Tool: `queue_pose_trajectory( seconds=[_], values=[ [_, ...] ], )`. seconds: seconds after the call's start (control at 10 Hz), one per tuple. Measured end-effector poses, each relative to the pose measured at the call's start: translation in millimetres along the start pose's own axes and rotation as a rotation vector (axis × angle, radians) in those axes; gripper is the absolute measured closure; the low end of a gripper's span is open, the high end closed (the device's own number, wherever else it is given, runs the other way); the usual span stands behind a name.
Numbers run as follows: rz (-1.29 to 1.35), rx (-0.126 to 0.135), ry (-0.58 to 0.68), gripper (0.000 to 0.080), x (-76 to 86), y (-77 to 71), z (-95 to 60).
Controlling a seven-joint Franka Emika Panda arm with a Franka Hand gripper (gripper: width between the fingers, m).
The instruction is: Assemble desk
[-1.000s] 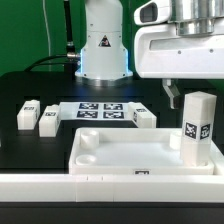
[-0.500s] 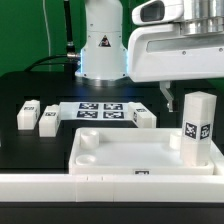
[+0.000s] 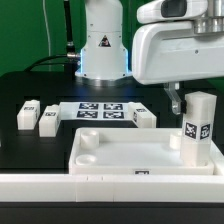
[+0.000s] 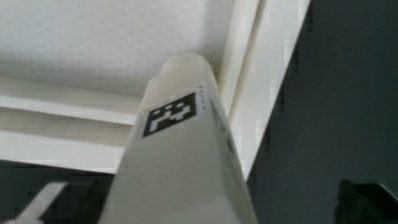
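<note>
The white desk top [image 3: 120, 150] lies flat near the front, tray side up. One tagged leg [image 3: 197, 125] stands upright in its corner socket on the exterior view's right. My gripper [image 3: 178, 100] hangs just behind and above that leg's top; one dark finger [image 3: 174, 100] shows beside it. In the wrist view the leg [image 4: 178, 150] fills the middle, and dark fingers [image 4: 36, 205] stand off to either side with gaps, so my gripper [image 4: 199, 212] is open and holds nothing. Three more legs lie on the table: two [image 3: 27, 115] [image 3: 48, 122] on the left, one [image 3: 144, 117] behind the top.
The marker board [image 3: 100, 112] lies behind the desk top, between the loose legs. A long white border wall [image 3: 110, 185] runs along the front edge. The arm's base [image 3: 102, 45] stands at the back on the black table.
My hand has turned but stayed at about the same place and height, near the top of the upright leg. The legs and desk top have not moved.
</note>
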State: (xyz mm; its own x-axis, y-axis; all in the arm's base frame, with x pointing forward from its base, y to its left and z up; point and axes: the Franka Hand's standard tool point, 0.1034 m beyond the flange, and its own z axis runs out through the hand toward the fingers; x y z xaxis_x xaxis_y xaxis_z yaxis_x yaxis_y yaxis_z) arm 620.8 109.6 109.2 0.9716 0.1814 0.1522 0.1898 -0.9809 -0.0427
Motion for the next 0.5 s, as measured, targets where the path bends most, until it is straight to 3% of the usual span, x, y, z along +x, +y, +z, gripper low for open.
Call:
queue_pose_trajectory(
  seconds=[0.4,0.5],
  values=[
    [-0.233,-0.016,-0.003,0.0150,0.4,3.9,-0.4],
    [-0.232,-0.016,-0.003,0.0263,0.1,3.8,0.0]
  ],
)
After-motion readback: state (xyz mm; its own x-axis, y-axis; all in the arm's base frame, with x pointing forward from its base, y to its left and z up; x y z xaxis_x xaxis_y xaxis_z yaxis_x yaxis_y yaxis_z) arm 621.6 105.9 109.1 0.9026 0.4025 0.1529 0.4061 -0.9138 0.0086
